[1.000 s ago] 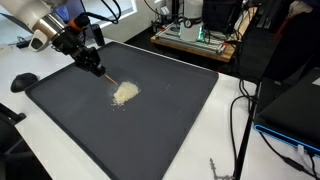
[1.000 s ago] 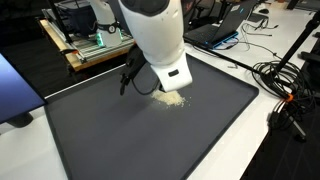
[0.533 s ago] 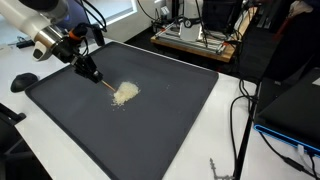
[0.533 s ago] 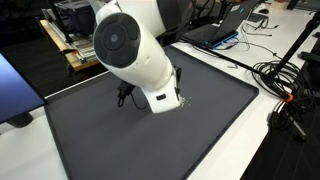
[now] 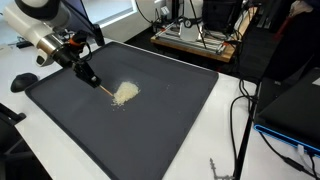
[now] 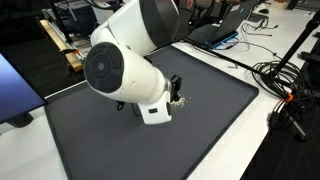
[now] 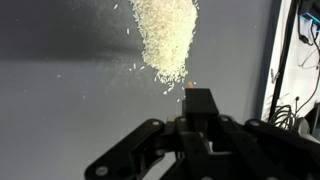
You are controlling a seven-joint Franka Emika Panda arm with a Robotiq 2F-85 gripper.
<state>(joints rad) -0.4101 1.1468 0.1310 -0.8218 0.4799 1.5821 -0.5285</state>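
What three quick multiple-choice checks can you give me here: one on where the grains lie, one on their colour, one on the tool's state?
1. Where does the grain pile lie?
A. in a bowl
B. on the dark mat
C. on the white tabletop

2. What colour are the grains?
A. pale cream
B. green
C. red

3. How is the tool?
A. wide open and empty
B. out of sight in every view
C. shut on a thin stick

Answers:
1 B, in an exterior view the pile sits loose on the mat, well inside its edges.
2 A, the wrist view shows pale cream grains against the dark surface.
3 C, the jaws are closed around the stick, which angles down toward the pile.
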